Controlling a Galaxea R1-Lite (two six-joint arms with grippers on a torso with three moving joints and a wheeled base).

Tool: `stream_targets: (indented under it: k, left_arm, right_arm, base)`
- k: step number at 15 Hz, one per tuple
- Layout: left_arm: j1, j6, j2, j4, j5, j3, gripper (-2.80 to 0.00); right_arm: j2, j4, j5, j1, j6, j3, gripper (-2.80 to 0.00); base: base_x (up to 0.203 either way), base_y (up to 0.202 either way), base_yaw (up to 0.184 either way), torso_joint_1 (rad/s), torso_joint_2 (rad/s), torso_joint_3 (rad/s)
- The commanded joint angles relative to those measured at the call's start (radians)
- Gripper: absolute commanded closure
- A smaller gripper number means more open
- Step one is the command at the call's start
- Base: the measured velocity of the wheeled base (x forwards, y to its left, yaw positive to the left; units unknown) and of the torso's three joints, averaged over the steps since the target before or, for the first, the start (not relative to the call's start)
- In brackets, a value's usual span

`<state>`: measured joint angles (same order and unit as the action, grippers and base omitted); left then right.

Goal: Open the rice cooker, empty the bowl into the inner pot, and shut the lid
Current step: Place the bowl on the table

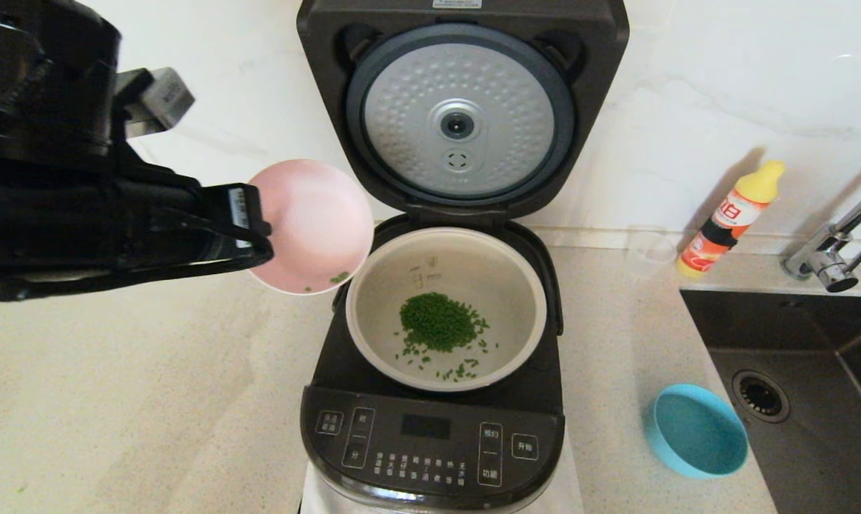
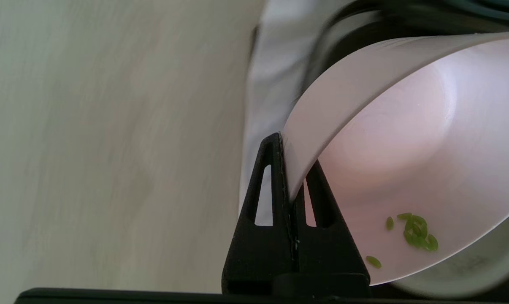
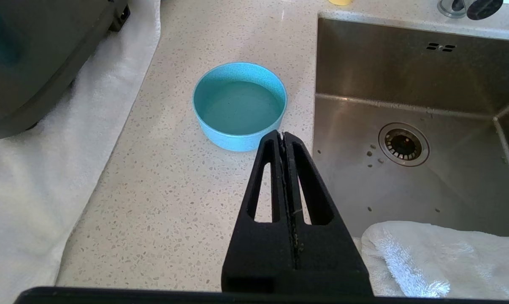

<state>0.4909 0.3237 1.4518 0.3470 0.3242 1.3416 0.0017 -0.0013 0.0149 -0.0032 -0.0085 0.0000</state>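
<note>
Midway over the counter [image 1: 152,400], the left gripper [image 2: 289,169] holds a pink bowl [image 1: 316,221] tipped on its side beside the open cooker [image 1: 430,435], its fingers [image 2: 322,245] pinched tight on the bowl's rim, one inside the wall and one outside. The bowl hangs at the cooker's left rear corner, its mouth turned toward the pot [image 1: 516,285], its lower edge just above the pot's rim. A few green grains [image 2: 417,232] cling to the bowl's lower inner wall.

Inside the pot, which sits seated in the cooker body, a mound of green grains [image 1: 436,321] lies near the middle with loose ones scattered toward the front. The lid [image 1: 580,43] stands fully raised behind the pot, its dimpled silver disc [image 1: 459,121] facing forward. The control panel faces the robot at the front, and the cooker rests on a white towel [image 3: 35,177].

The right gripper [image 3: 285,139] hangs over the counter to the cooker's right, its fingers [image 3: 263,236] pressed together with nothing between them. Just beyond its tips stands a blue bowl [image 3: 239,105], upright beside the steel sink [image 3: 406,84]. A yellow-capped bottle [image 1: 732,218] and a tap [image 1: 834,246] stand along the back wall.
</note>
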Motion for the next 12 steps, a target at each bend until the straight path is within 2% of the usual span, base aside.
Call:
stream_targets:
  k: [1, 4, 7, 10, 12]
  left_arm:
    - [-0.109, 0.099, -0.063, 0.179, -0.029, 0.053, 0.00]
    - [-0.285, 0.180, -0.109, 0.273, -0.040, 0.009, 0.00]
    - [-0.472, 0.219, -0.110, 0.276, -0.048, -0.142, 0.00]
    - [-0.628, 0.236, -0.005, 0.164, -0.151, -0.278, 0.00]
    - [-0.712, 0.239, 0.105, 0.076, -0.218, -0.313, 0.00]
  right_arm:
    - [0.000, 0.000, 0.000, 0.000, -0.001, 0.002, 0.00]
    - [0.000, 0.000, 0.000, 0.000, -0.001, 0.002, 0.00]
    - [0.000, 0.000, 0.000, 0.000, -0.001, 0.002, 0.00]
    - [0.000, 0.000, 0.000, 0.000, -0.001, 0.002, 0.00]
    - [0.000, 0.000, 0.000, 0.000, -0.001, 0.002, 0.00]
  base:
    - [0.000, 0.000, 0.000, 0.000, 0.00, 0.000]
    - [0.000, 0.000, 0.000, 0.000, 0.00, 0.000]
    - [0.000, 0.000, 0.000, 0.000, 0.00, 0.000]
    - [0.000, 0.000, 0.000, 0.000, 0.00, 0.000]
    - [0.000, 0.000, 0.000, 0.000, 0.00, 0.000]
